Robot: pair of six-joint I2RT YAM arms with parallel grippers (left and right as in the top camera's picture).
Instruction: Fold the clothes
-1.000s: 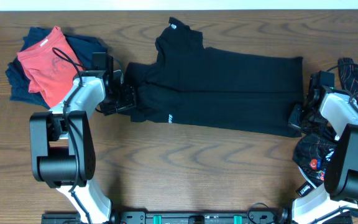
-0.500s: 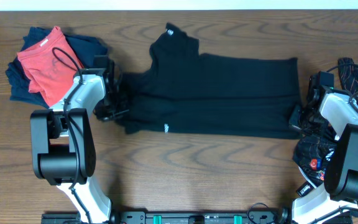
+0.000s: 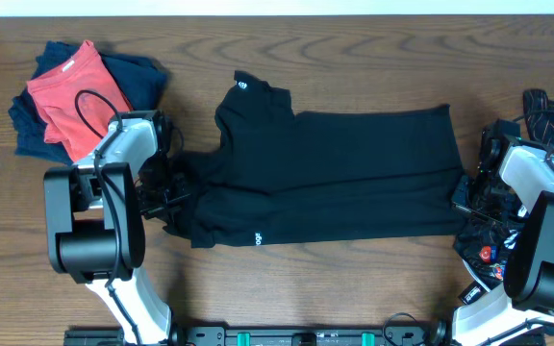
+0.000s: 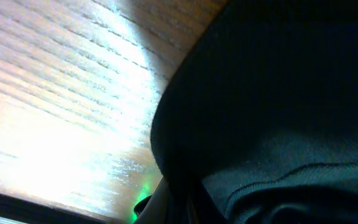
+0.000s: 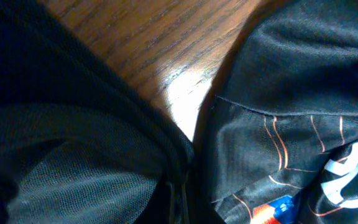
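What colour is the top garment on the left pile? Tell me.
The top garment is coral red; clearest in the overhead view.

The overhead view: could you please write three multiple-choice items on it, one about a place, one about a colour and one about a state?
1. Where does the red garment lie?
A) in a basket
B) on navy cloth at the far left of the table
C) between the arm bases

2. What colour is the small logo on the black garment?
A) yellow
B) green
C) white

3. How does the black garment lie?
A) spread flat on the table
B) rolled into a ball
C) folded into a small square

Answers: B, it rests on top of the navy cloth; C, the logo shows white near the front edge; A, it lies stretched out across the wood.
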